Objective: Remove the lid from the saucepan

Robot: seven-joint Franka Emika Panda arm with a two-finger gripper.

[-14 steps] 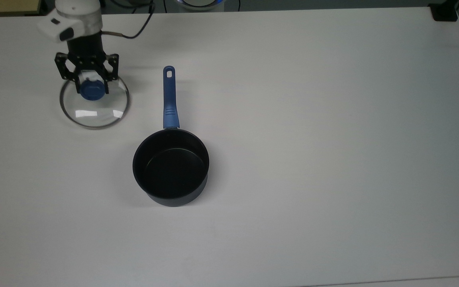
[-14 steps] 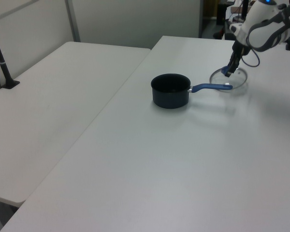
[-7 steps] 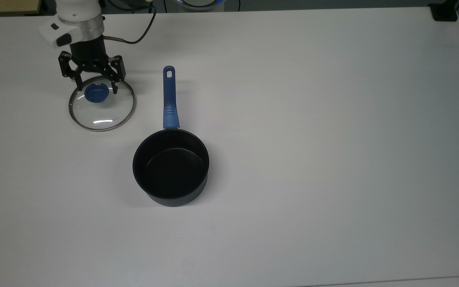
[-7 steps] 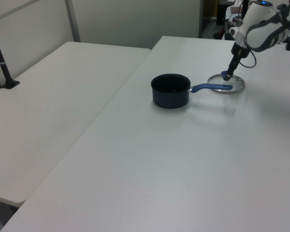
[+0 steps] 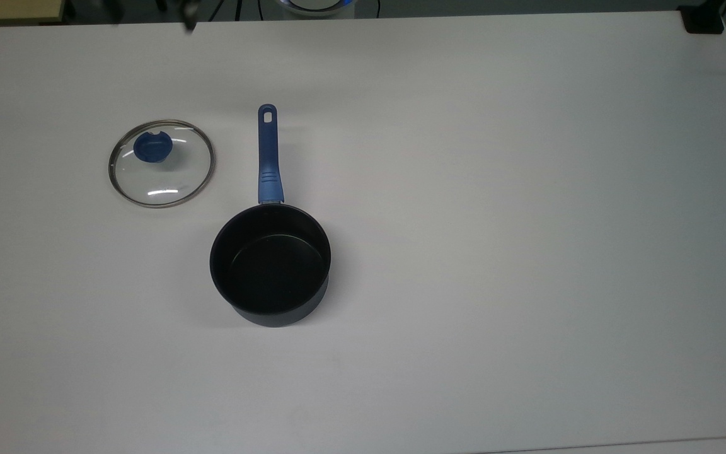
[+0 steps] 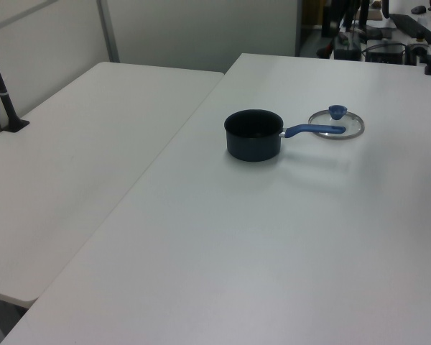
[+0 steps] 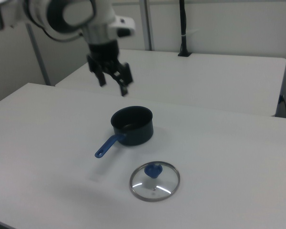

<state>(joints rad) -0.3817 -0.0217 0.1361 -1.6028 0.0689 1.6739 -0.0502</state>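
The lid (image 5: pixel 162 173), clear glass with a metal rim and a blue knob (image 5: pixel 152 147), lies flat on the white table at the top view's left, apart from the saucepan. It shows again as the lid (image 6: pixel 337 128) and the lid (image 7: pixel 155 181). The saucepan (image 5: pixel 270 265) stands uncovered, its black inside bare, its blue handle (image 5: pixel 267 151) pointing to the top view's upper edge. It is also the saucepan (image 6: pixel 253 134) and the saucepan (image 7: pixel 132 125). My gripper (image 7: pixel 114 88) hangs open and holding nothing, high above the table, in the right view up and left of the saucepan.
The white table (image 5: pixel 495 252) is wide around the pan. A second table (image 6: pixel 65 158) adjoins it on the left view's left, carrying a black clamp pole (image 6: pixel 3 93). A black object (image 5: pixel 703 20) sits at the top view's upper right corner.
The gripper has let go of the knob and risen well clear of the lid, leaving the top view. The lid now lies still on the table; the saucepan has not moved.
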